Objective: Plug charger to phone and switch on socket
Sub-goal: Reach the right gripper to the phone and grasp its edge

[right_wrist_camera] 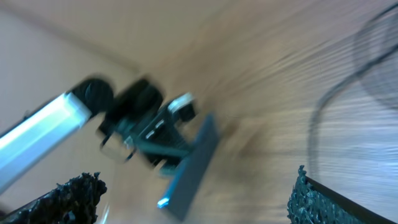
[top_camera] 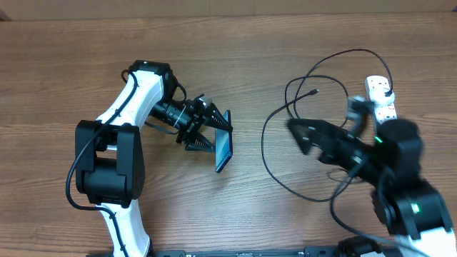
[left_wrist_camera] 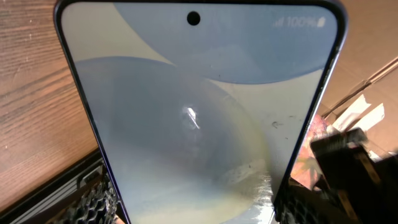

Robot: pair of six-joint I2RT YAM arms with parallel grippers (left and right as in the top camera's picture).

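My left gripper (top_camera: 207, 133) is shut on the phone (top_camera: 224, 141) and holds it on edge above the table. In the left wrist view the phone's light-blue screen (left_wrist_camera: 199, 118) fills the frame between my fingers. The charger (top_camera: 285, 114), a thin black cable, lies in loose loops right of centre, its connector tip (top_camera: 315, 91) free on the table. My right gripper (top_camera: 303, 135) is open and empty, over the cable loops, pointing at the phone (right_wrist_camera: 193, 162). The socket (top_camera: 382, 96) is a white power strip at the far right, partly hidden by my right arm.
The left arm's base (top_camera: 161, 253) stands at the front left and the right arm's base (top_camera: 410, 200) at the front right. The table's far edge (top_camera: 228, 18) runs along the top. The right wrist view is motion-blurred.
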